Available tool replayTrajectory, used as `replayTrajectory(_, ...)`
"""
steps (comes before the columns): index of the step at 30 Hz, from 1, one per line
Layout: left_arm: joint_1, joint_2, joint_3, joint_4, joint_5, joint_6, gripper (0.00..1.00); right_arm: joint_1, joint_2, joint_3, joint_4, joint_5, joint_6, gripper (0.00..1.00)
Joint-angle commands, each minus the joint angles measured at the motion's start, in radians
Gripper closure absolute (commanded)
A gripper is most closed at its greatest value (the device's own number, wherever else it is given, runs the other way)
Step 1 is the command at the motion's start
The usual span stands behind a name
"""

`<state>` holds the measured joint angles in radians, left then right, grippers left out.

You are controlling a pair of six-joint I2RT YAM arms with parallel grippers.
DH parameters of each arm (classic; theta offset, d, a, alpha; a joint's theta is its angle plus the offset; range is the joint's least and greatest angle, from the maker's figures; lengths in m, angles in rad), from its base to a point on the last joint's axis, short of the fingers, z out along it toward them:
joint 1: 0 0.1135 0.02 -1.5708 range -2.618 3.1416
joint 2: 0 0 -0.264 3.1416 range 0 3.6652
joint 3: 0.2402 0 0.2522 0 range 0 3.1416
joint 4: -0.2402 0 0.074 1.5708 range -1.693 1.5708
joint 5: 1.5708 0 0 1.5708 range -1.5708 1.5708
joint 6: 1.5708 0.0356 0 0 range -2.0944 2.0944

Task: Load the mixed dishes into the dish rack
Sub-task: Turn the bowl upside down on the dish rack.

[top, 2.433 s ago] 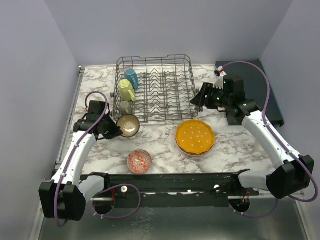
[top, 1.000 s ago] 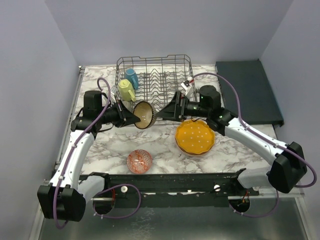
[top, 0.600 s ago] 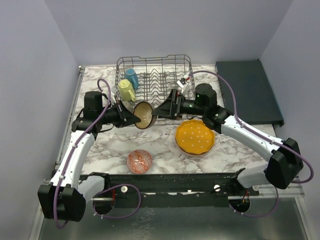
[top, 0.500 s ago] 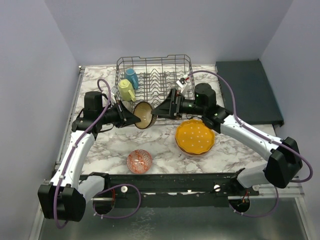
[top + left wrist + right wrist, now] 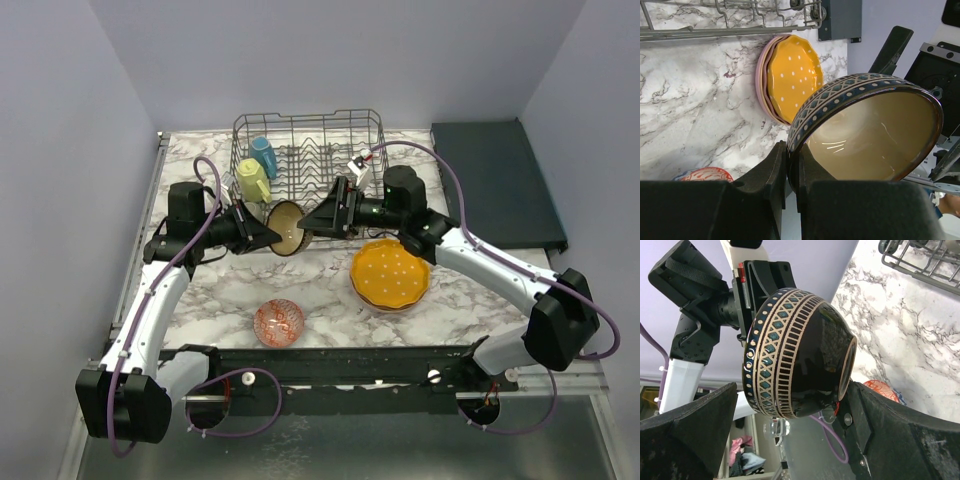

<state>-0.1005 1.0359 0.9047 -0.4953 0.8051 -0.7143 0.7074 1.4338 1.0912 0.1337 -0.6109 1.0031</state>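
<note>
From above, the dark brown bowl (image 5: 287, 229) hangs on edge just in front of the dish rack's (image 5: 310, 117) near wall, clear of the bench (image 5: 330, 295). The left hand (image 5: 268, 236) pinches its rim from the rack's left end side, and the right hand (image 5: 315, 220) reaches in from the opposite side. In the left wrist view, 2 fingers (image 5: 776, 165) clamp the rim with only a thin bite at the edge. In the right wrist view, the right hand's fingers (image 5: 695, 420) are spread wide either side of the bowl's glossy outside; whether either touches it I cannot tell. This looks like a handover. If the left hand lets go before the right one closes, the bowl would likely drop onto the bench. If the right hand closes off-centre on that rounded wall, it could twist or squirt free.
</note>
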Motion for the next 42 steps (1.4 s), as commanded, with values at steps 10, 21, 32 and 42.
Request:
replayTrajectory(10,-0.007,-0.033,0.001,0.066,0.06,-0.024,1.0,0.022,0.006,0.033,0.052,-0.002,0.028,0.04)
replayTrajectory(21,-0.007,-0.048,-0.018,0.069,0.039,-0.019,1.0,0.031,0.003,0.03,0.068,0.013,0.057,0.19)
replayTrajectory(32,-0.006,-0.048,-0.027,0.069,0.03,-0.028,0.96,0.039,0.005,0.034,0.06,0.029,0.057,0.6)
replayTrajectory(42,-0.007,-0.052,-0.021,0.069,0.015,-0.036,0.58,0.038,-0.018,0.058,-0.038,0.099,-0.017,0.65)
